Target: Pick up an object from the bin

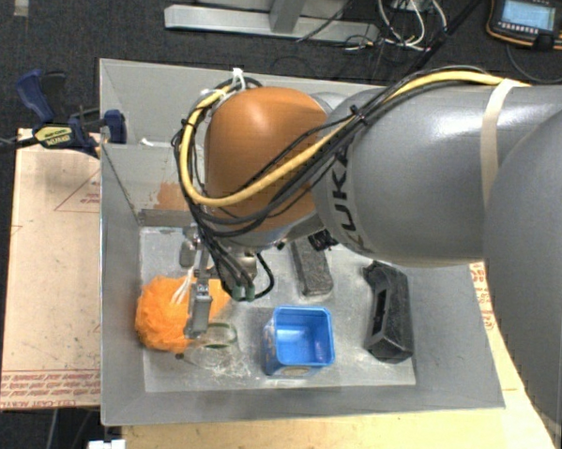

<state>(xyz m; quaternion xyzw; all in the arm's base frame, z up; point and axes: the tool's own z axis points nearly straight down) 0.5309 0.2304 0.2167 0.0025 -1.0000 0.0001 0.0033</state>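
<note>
The grey robot arm (453,172) reached in from the view's right across the grey metal bin (119,276), its rounded orange wrist cover (262,143) looped with yellow and black cables (228,199) and hanging over the back half of the bin floor. Below the cover the gripper (199,323) pointed down into the front-left part of the bin, its metal tip against the right side of a fluffy, rounded orange bundle of stringy fibres (162,316), which lay on the floor near the left wall. The tip touched or overlapped the bundle's edge, but whether the gripper was spread, closed or clamped on the bundle could not be made out from this angle. Just beside the tip, toward the front, lay a small clear, glassy piece (219,339), touching the bundle's lower right edge. Right of that sat a square, open blue plastic tub (298,340), upright and apart from the bundle. Behind the tub lay a dark grey oblong block (312,269), and further right, well apart from the gripper, a black angular handle-shaped part (389,314) rested near the right wall.
</note>
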